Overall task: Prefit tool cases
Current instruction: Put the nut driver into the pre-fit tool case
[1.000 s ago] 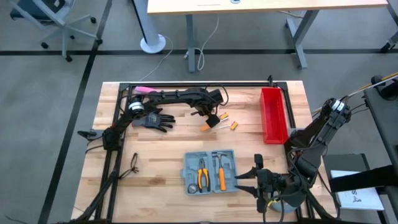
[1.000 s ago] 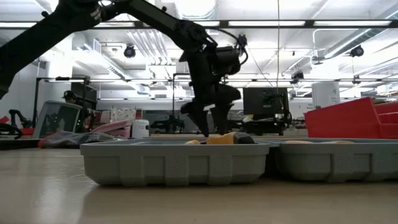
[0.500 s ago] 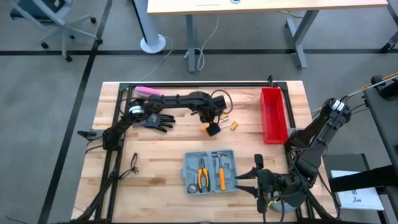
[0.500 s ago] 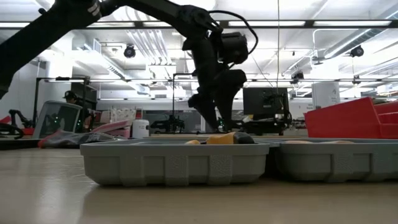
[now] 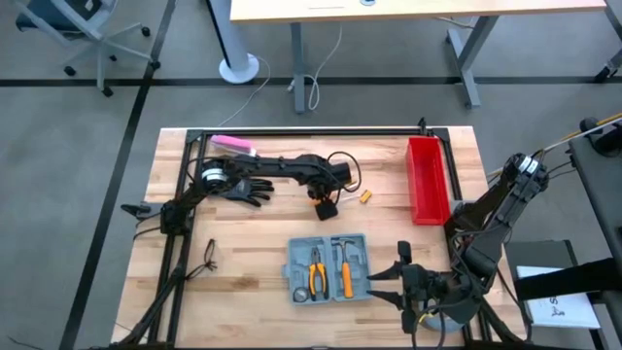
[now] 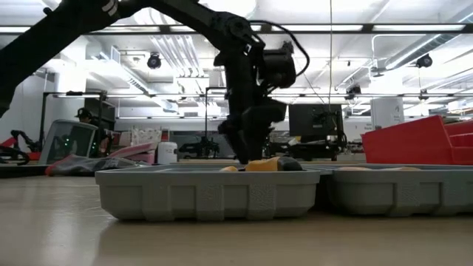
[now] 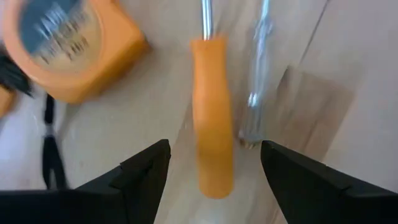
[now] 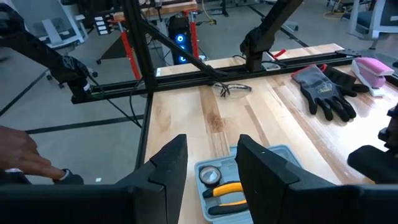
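Left arm: stretches from the desk's left edge across the far half, wrist bent down, left end effector (image 5: 326,205) low over the wood near the desk's middle.
Left end effector: fingers spread wide, holding nothing; in the left wrist view a screwdriver (image 7: 211,118) with a smooth orange handle lies between them, a clear-handled tool (image 7: 256,81) just beside it, an orange tape measure (image 7: 65,46) near.
Right arm: folded at the desk's near right corner, right end effector (image 8: 208,171) level, pointing along the near edge.
Right end effector: fingers partly open, empty.
Case (image 5: 328,267): grey-blue moulded plastic, rounded corners, open flat at the near edge, middle.
Case contents: orange-handled pliers (image 5: 317,271), hammer (image 5: 345,264), round gauge (image 8: 210,176).
Bin (image 5: 428,180): red, long, far right.
Gloves (image 5: 245,189): black, far left.
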Controlling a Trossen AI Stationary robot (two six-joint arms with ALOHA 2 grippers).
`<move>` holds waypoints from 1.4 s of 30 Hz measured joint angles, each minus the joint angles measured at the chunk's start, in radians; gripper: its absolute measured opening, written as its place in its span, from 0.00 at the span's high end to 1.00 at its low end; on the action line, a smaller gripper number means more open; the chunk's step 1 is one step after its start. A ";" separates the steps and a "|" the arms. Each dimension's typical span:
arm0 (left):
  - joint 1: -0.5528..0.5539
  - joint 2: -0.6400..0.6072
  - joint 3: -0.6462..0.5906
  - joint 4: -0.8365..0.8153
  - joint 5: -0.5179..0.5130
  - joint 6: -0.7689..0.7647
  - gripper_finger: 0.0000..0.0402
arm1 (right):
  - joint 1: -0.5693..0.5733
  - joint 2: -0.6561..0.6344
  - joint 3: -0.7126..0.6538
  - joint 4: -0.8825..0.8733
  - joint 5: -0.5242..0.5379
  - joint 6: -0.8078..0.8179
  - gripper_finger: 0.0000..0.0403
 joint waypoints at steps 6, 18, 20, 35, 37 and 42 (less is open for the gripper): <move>-0.002 0.000 -0.051 0.004 0.000 0.022 0.39 | 0.001 0.000 0.000 0.009 -0.002 -0.007 0.72; -0.003 0.000 -0.059 0.087 -0.013 0.026 0.46 | 0.000 0.000 0.000 0.009 -0.002 -0.008 0.70; -0.004 0.000 -0.064 0.096 -0.033 0.022 0.48 | 0.001 0.000 0.000 0.009 -0.002 -0.008 0.71; -0.010 0.007 -0.071 0.117 0.013 -0.037 0.78 | 0.010 0.000 0.000 0.007 0.002 0.005 0.70; -0.010 0.004 -0.071 0.112 0.023 -0.045 0.78 | 0.010 0.000 0.000 0.005 0.002 0.008 0.71; -0.014 -0.022 -0.072 0.090 0.031 -0.052 0.78 | 0.010 0.000 0.000 0.005 0.002 0.007 0.73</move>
